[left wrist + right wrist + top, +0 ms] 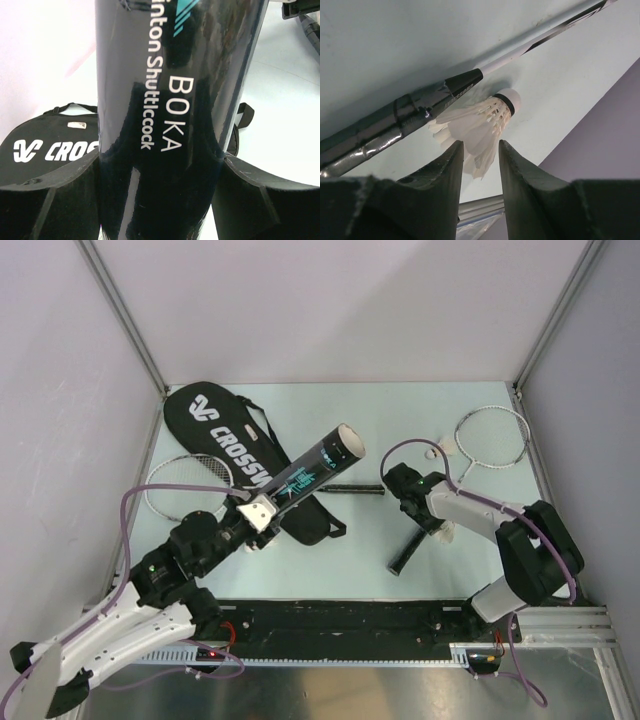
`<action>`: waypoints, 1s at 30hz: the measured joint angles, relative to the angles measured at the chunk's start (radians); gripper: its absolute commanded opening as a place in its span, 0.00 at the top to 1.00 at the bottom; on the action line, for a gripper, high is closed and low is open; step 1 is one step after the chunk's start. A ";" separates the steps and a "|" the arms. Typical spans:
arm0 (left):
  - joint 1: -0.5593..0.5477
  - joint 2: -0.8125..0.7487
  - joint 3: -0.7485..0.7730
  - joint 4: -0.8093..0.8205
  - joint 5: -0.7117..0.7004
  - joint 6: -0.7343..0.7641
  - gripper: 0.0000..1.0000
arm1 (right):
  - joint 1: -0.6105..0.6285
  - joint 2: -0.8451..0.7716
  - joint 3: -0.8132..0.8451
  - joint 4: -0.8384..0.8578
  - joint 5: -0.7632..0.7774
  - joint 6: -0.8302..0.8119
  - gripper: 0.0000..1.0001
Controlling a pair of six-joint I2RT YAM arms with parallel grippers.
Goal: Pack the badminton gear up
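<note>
Near the bench's right edge, my right hand [481, 145] stands half open astride the shuttlecock [482, 120], whose cork points away from it beside a racket handle [395, 122]; my left hand [159, 162] clamps the tube [175, 90], which slants far-right.

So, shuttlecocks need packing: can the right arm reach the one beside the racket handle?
Probably yes: the right gripper straddles the shuttlecock at its feathers; the racket handle lies beside, not across.

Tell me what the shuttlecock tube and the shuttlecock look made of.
Shuttlecock tube: dark, glossy, mirror-like reflections on its wall; likely plastic or laminated card, cannot tell which. Shuttlecock: white skirt of separate overlapping vanes, so apparently real feathers, matte; rounded white cap with a dark band, possibly cork under a skin.
</note>
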 measured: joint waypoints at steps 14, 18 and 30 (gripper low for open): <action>0.000 0.023 0.000 0.000 0.000 0.000 0.58 | 0.008 0.015 -0.009 0.094 0.175 -0.035 0.98; 0.000 0.022 0.000 0.000 -0.001 0.000 0.58 | 0.009 -0.006 0.000 0.095 0.233 -0.033 1.00; 0.000 0.018 -0.001 0.000 -0.006 0.005 0.58 | 0.002 -0.155 0.185 0.042 0.293 0.064 1.00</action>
